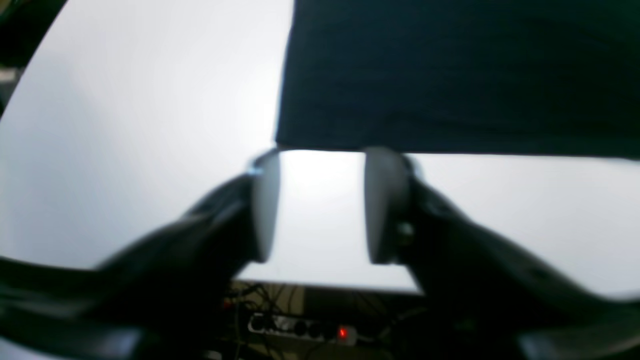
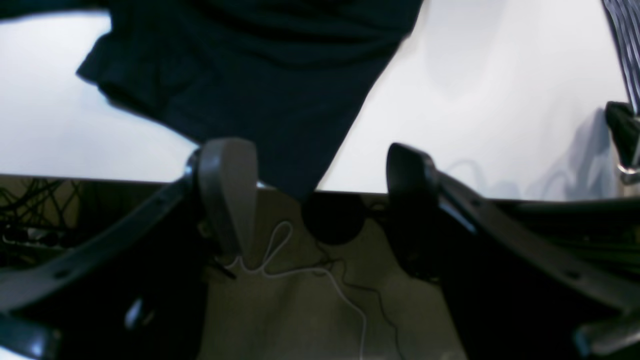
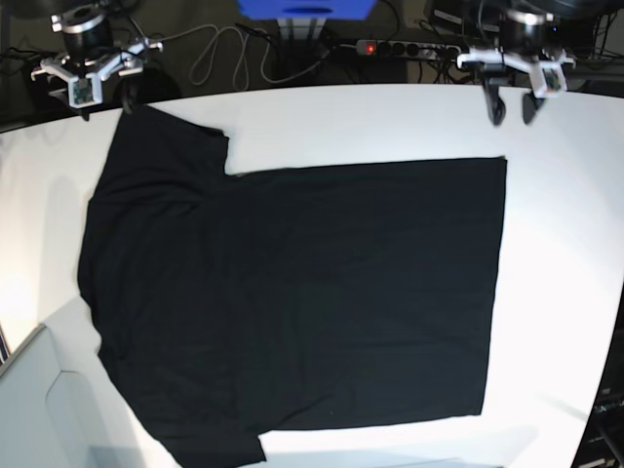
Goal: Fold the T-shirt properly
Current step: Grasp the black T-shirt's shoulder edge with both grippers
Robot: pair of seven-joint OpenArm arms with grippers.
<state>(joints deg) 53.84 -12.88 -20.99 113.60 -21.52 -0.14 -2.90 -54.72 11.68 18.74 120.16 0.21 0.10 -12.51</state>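
Left wrist view shows the left gripper [image 1: 320, 205] with its jaws spread apart and nothing between them, hanging over the white table [image 1: 125, 125] close to its edge. A corner of the T-shirt [image 1: 450, 75], plain black cloth, lies flat on the table just beyond the fingertips [image 1: 385, 200]; whether the tips touch its hem cannot be told through the blur. Below the table edge a power strip [image 1: 305, 330] with a red light lies among cables. Right wrist view shows the right gripper [image 2: 320, 195], jaws also wide and holding nothing, at the table's rim, with a sleeve of the shirt and its shoulder part lying ahead of it and a point of black cloth reaching the edge between the fingers. A thin white cable [image 2: 300, 270] runs over the floor below. Base view shows the T-shirt [image 3: 292, 302] spread flat, plain side up, across most of the table [image 3: 565, 292], sleeves toward the view's left and hem toward its right. The right gripper [image 3: 100, 97] stands above the far-left sleeve, the left gripper [image 3: 514, 109] just beyond the far-right hem corner.
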